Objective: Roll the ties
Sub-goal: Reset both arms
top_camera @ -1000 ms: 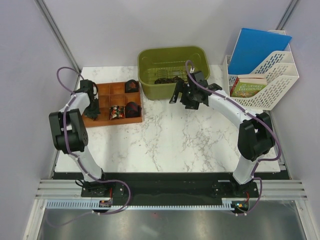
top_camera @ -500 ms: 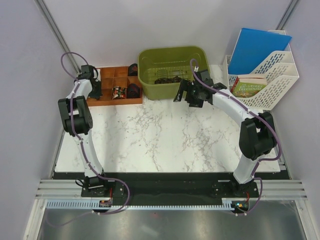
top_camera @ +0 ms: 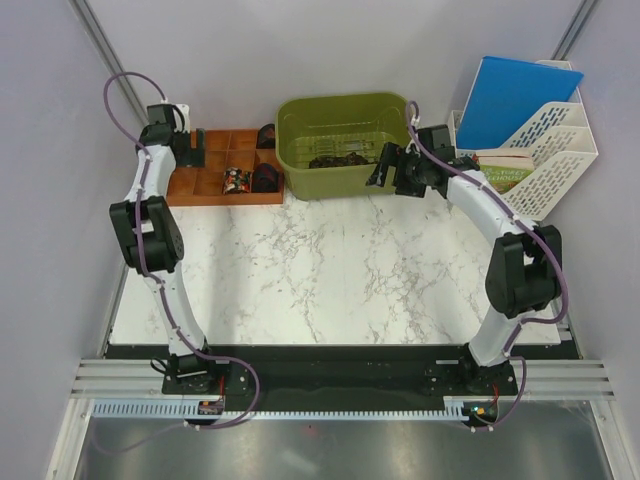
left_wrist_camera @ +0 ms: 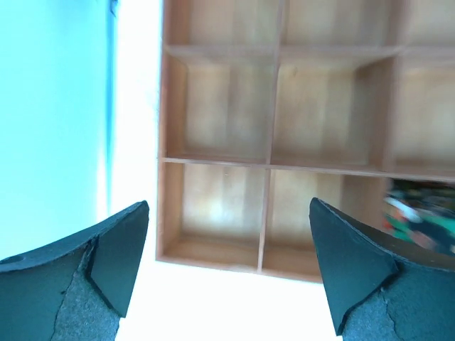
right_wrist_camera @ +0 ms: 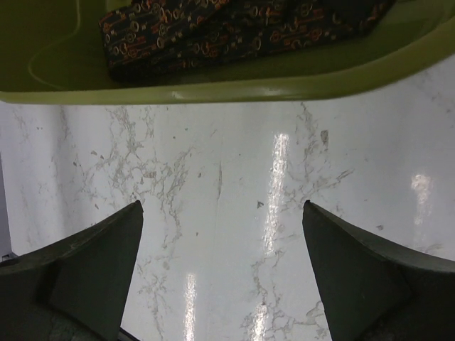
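Observation:
A loose black tie with orange-red pattern [top_camera: 335, 159] lies in the green tub [top_camera: 300, 175], also seen as the tie [right_wrist_camera: 234, 32] over the tub's rim [right_wrist_camera: 234, 91]. Rolled ties [top_camera: 265, 180] sit in the wooden tray [top_camera: 190, 185]; one more coil [top_camera: 266, 136] is at its back right. My left gripper [top_camera: 193, 150] hovers open over the tray's left side; the left gripper [left_wrist_camera: 229, 204] frames bare compartments [left_wrist_camera: 220, 199], with a blurred rolled tie [left_wrist_camera: 421, 220] at the right. My right gripper [top_camera: 383, 168] is open by the tub's right front corner; the right gripper [right_wrist_camera: 222, 206] holds nothing above marble.
A white file rack [top_camera: 545, 160] with a blue folder [top_camera: 515, 95] and a book [top_camera: 497, 172] stands at the back right. The tub sits at the back centre, beside the tray. White marble tabletop [top_camera: 340, 270] spreads in front; grey walls close the left and back.
The wooden tray has slid toward the back wall with my left arm, and the left gripper has opened and let go. My right gripper has drifted right along the tub's front.

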Controlling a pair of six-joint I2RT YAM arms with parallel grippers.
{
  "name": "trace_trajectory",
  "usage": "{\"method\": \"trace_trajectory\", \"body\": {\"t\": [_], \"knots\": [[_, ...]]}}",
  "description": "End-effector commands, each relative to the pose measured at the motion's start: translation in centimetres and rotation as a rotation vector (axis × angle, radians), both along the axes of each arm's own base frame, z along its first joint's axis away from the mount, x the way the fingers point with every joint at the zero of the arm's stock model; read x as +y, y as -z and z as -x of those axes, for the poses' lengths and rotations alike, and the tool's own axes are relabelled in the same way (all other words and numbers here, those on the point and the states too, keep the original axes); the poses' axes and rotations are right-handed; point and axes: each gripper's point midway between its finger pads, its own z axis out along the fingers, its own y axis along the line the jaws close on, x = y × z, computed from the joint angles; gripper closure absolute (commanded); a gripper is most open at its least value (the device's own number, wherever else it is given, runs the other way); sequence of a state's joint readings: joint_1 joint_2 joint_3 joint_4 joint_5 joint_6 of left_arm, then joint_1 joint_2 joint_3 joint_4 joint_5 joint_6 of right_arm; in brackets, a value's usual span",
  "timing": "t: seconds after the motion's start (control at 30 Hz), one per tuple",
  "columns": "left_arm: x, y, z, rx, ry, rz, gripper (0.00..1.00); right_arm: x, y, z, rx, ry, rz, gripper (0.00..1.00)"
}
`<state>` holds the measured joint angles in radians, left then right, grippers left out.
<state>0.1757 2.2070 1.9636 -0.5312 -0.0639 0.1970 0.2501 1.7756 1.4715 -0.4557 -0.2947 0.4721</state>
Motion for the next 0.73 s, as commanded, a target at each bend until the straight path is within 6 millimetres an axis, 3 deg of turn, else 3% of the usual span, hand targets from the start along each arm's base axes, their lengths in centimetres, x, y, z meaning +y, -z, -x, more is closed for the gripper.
{"method": "trace_trajectory", "body": {"t": [0.0,0.07,0.13,0.2,0.27,0.3,0.33,0.37,0.4,0.47,0.5,0.57,0.63,0.7], "knots": [[-2.3,-14.2,2.2,-0.202,0.097,-0.036,0.0,-2.2,-7.8,-1.7,-0.222,-0.024,-0.029,0.02],[-5.7,-15.2,4.1,-0.189,0.163,-0.014,0.0,-3.4,-8.6,-1.5,-0.253,-0.028,-0.014,0.02],[-9.1,-15.6,7.3,-0.17,0.205,0.008,0.0,-4.3,-8.9,-0.7,-0.264,-0.041,0.002,0.02],[-11.0,-15.5,10.5,-0.151,0.226,0.049,0.0,-5.4,-8.6,-0.2,-0.279,-0.056,0.039,0.02],[-13.0,-14.8,12.8,-0.127,0.263,0.15,0.0,-6.5,-8.0,1.2,-0.268,-0.055,0.069,0.02],[-14.6,-13.1,14.4,-0.083,0.29,0.183,0.0,-7.1,-7.7,1.6,-0.271,-0.056,0.089,0.02],[-15.1,-13.9,15.8,-0.104,0.288,0.209,0.0,-7.6,-7.2,2.8,-0.257,-0.053,0.099,0.02],[-15.5,-13.8,16.8,-0.099,0.298,0.227,0.0,-8.4,-7.0,3.3,-0.255,-0.038,0.113,0.02],[-15.5,-12.1,18.1,-0.06,0.289,0.238,0.0,-8.9,-6.7,3.8,-0.247,-0.028,0.123,0.02],[-15.2,-12.7,20.1,-0.083,0.28,0.23,0.0,-9.8,-6.1,5.8,-0.231,-0.016,0.137,0.02],[-15.1,-11.2,21.2,-0.048,0.273,0.23,0.0,-9.9,-6.0,6.6,-0.229,-0.02,0.141,0.02],[-14.9,-11.4,22.9,-0.069,0.272,0.22,0.0,-10.2,-5.6,8.3,-0.227,-0.021,0.154,0.02],[-15.0,-10.1,24.6,-0.037,0.268,0.228,0.0,-10.4,-5.4,9.5,-0.224,-0.016,0.158,0.02],[-15.1,-10.2,25.8,-0.042,0.279,0.23,0.0,-10.3,-5.3,10.1,-0.221,-0.013,0.152,0.02]]}}
